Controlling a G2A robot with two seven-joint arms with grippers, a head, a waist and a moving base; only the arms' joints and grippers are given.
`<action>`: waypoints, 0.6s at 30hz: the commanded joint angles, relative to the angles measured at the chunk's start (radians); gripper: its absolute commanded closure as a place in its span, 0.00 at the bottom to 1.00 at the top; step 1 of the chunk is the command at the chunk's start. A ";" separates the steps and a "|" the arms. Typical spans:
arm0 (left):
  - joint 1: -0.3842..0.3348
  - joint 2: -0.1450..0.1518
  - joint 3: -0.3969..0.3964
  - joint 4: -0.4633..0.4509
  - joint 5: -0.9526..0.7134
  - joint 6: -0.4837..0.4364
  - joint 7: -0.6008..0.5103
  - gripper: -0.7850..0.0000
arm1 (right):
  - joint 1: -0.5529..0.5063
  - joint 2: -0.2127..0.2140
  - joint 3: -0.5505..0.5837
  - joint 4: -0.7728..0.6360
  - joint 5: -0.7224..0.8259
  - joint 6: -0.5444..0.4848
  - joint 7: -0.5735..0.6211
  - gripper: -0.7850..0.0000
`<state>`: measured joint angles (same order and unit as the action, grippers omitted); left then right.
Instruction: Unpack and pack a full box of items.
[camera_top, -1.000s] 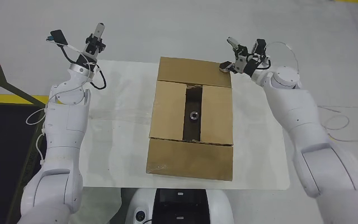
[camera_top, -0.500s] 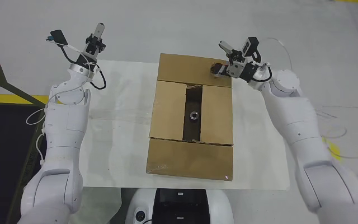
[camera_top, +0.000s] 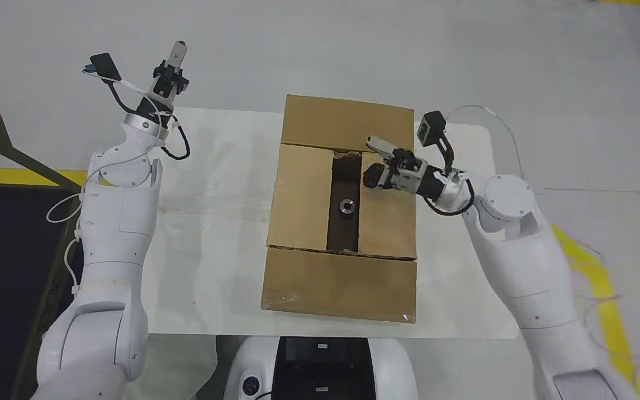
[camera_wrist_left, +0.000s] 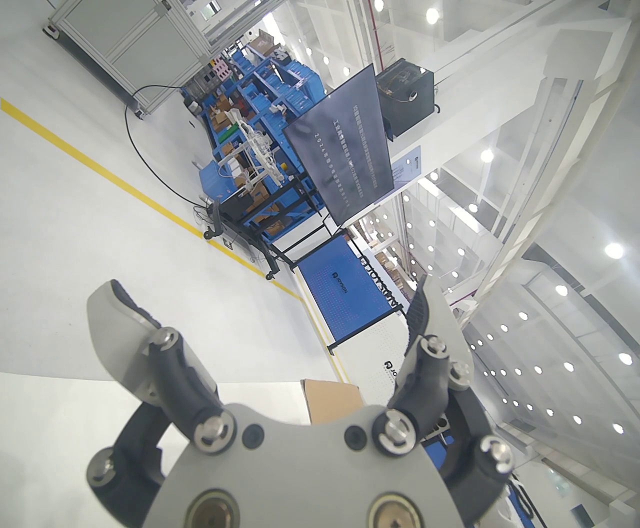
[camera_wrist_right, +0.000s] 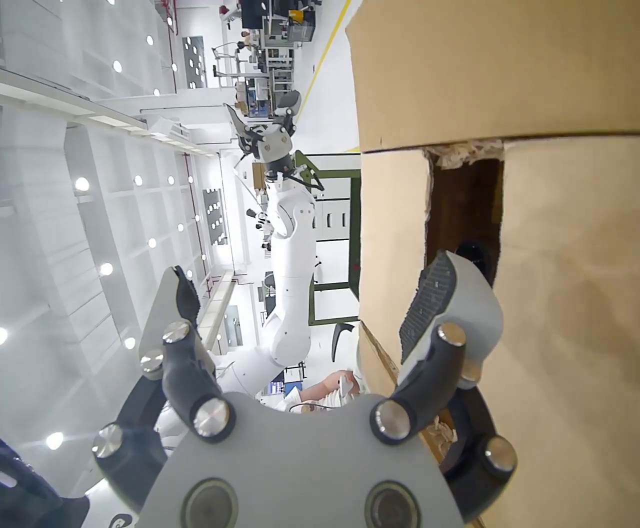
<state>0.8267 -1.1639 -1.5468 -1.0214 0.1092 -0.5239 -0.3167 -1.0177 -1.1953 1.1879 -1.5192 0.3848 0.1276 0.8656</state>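
Right gripper (camera_top: 373, 160), spread and empty, hovers over the brown cardboard box (camera_top: 300, 195), flaps slightly parted.

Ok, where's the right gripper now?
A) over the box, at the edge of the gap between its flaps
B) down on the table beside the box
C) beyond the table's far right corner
A: the right gripper hangs open over the cardboard box, right at the gap in its top.

Just ahead of the right gripper (camera_top: 372, 160), only a narrow slot (camera_top: 340, 185) opens between the brown cardboard box's (camera_top: 345, 125) half-closed flaps (camera_top: 300, 197).
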 joint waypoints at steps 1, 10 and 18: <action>0.000 0.000 0.000 0.000 0.000 0.000 0.000 0.00 | -0.018 0.002 -0.007 -0.022 -0.009 0.015 0.002 0.00; 0.000 0.000 0.000 0.000 0.000 0.000 0.000 0.00 | -0.043 0.001 -0.085 -0.060 -0.063 0.039 0.057 0.00; 0.000 0.000 0.000 0.000 0.000 0.000 0.000 0.00 | -0.039 -0.003 -0.132 -0.058 -0.100 0.033 0.046 0.00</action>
<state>0.8267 -1.1639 -1.5468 -1.0214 0.1092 -0.5239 -0.3167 -1.0573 -1.1979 1.0577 -1.5765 0.2884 0.1632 0.9159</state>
